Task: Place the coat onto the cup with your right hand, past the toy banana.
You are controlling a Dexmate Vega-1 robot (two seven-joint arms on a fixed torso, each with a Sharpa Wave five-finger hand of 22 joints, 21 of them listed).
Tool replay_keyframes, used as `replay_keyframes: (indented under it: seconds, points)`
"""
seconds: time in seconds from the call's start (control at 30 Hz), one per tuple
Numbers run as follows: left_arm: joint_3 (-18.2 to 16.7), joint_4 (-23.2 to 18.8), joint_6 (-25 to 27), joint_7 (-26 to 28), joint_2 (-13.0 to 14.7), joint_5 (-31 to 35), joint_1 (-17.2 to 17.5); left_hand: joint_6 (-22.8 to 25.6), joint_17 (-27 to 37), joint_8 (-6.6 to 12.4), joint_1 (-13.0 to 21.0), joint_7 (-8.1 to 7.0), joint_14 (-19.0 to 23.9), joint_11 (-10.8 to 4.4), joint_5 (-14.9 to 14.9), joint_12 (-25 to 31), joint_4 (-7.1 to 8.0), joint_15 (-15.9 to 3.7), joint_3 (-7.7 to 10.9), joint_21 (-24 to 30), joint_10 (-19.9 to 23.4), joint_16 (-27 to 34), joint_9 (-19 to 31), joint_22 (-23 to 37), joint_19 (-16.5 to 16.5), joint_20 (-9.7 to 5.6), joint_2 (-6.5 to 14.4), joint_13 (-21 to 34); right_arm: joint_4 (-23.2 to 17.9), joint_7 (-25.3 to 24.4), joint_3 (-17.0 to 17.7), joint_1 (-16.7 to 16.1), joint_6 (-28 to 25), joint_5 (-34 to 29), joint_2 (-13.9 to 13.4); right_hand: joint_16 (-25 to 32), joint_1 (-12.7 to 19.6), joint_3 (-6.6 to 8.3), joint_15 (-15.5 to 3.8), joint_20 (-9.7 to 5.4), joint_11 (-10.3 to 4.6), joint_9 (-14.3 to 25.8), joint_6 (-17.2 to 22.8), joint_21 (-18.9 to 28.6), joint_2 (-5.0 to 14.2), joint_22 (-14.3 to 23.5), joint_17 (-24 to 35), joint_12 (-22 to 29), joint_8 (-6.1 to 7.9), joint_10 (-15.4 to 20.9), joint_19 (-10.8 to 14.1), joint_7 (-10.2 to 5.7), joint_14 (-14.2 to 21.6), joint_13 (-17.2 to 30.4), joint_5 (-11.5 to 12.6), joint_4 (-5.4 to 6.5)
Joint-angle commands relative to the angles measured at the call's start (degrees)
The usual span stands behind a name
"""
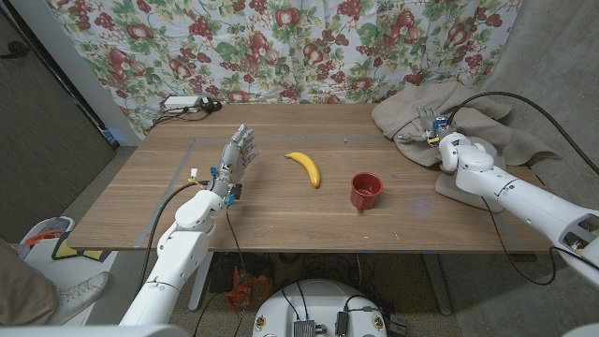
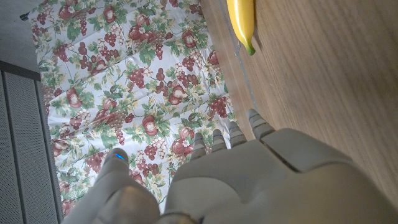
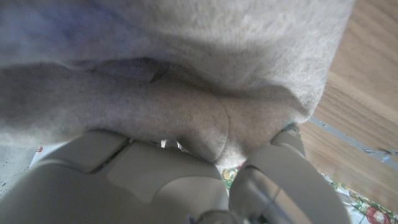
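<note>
A beige coat (image 1: 477, 126) lies in a heap at the table's far right. My right hand (image 1: 429, 127) is at the heap's left edge with its fingers over the cloth. In the right wrist view the coat (image 3: 186, 81) bulges down between the hand's fingers (image 3: 273, 168), so a grip cannot be made out. A red cup (image 1: 366, 191) stands upright in the middle right of the table. To its left lies the yellow toy banana (image 1: 304, 168), whose tip (image 2: 242, 18) shows in the left wrist view. My left hand (image 1: 235, 157) stands raised left of the banana, fingers apart, holding nothing.
A floral curtain (image 1: 281, 47) hangs behind the wooden table (image 1: 281, 215). A white power strip (image 1: 184, 103) with cables lies at the table's far left corner. A black cable (image 1: 510, 98) arcs over the coat to my right arm.
</note>
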Motion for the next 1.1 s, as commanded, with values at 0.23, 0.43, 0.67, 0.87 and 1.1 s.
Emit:
replay_keyframes:
  seconds: [0.23, 0.43, 0.67, 0.87, 1.1]
  points:
    - [-0.07, -0.18, -0.07, -0.2, 0.08, -0.14, 0.14, 0.24, 0.19, 0.37, 0.04, 0.0, -0.4, 0.19, 0.09, 0.37, -0.55, -0.01, 0.23, 0.18, -0.43, 0.21, 0.2, 0.32, -0.09, -0.08, 0.38, 0.12, 1.16, 0.53, -0.75, 0.57, -0.15, 0.41, 0.38, 0.15, 0.11, -0.11, -0.36, 0.19, -0.01, 0.13, 0.21, 0.27, 0.33, 0.14, 0.21, 0.07, 0.47, 0.13, 0.08, -0.06, -0.29, 0.28, 0.37, -0.02]
    - [-0.1, -0.41, 0.28, -0.22, 0.16, -0.17, 0.12, 0.23, 0.19, 0.36, 0.03, -0.03, -0.38, 0.21, 0.09, 0.4, -0.59, 0.02, 0.23, 0.19, -0.38, 0.22, 0.2, 0.32, -0.07, -0.11, 0.4, 0.12, 1.83, 0.74, -1.03, 0.73, -0.2, 0.63, 0.67, 0.19, 0.09, -0.24, -0.59, 0.15, -0.16, 0.15, 0.6, 0.26, 0.26, 0.14, 0.21, 0.48, 0.59, 1.31, 0.22, 0.11, -0.07, 0.35, 0.42, -0.03]
    - [-0.04, -0.42, 0.59, -0.41, 0.28, -0.12, -0.22, 0.28, 0.2, 0.38, 0.02, 0.0, -0.4, 0.19, 0.08, 0.38, -0.65, -0.01, 0.23, 0.19, -0.46, 0.22, 0.2, 0.32, -0.07, -0.11, 0.42, 0.12, 2.58, 0.9, -1.23, 0.77, 0.24, 1.31, 0.84, 0.43, 0.16, -0.29, -0.67, 0.09, -0.38, 0.16, 0.82, 0.33, 0.3, 0.13, 0.21, 0.51, 0.64, 1.53, 0.58, 0.21, 0.67, 0.42, 0.48, -0.07]
    - [0.01, -0.28, 0.7, -0.52, 0.29, -0.07, -0.5, 0.34, 0.2, 0.4, 0.0, -0.04, -0.4, 0.22, 0.08, 0.4, -0.69, 0.06, 0.22, 0.19, -0.42, 0.22, 0.2, 0.32, -0.06, -0.1, 0.43, 0.12, 3.07, 0.57, -1.18, 0.76, 0.51, 1.95, 1.01, 1.0, 0.45, -0.35, 0.1, 0.82, -0.67, 0.19, 0.7, 0.99, 0.43, 0.19, 0.22, 0.34, 0.53, 1.28, 2.9, 0.2, 2.58, 0.64, 0.62, -0.19]
    - [0.12, 0.04, 0.58, -0.59, 0.18, -0.03, -0.81, 0.47, 0.2, 0.43, -0.03, -0.01, -0.39, 0.21, 0.08, 0.39, -0.73, 0.08, 0.21, 0.19, -0.48, 0.23, 0.2, 0.32, -0.07, -0.09, 0.43, 0.12, 3.69, 0.75, -1.59, 1.2, 0.7, 2.03, 1.15, 1.15, 0.67, -0.41, 0.78, 1.39, -0.52, 0.22, 0.88, 1.4, 0.45, 0.23, 0.25, 0.41, 0.57, 1.54, 4.58, 0.3, 3.3, 0.78, 0.7, -0.3]
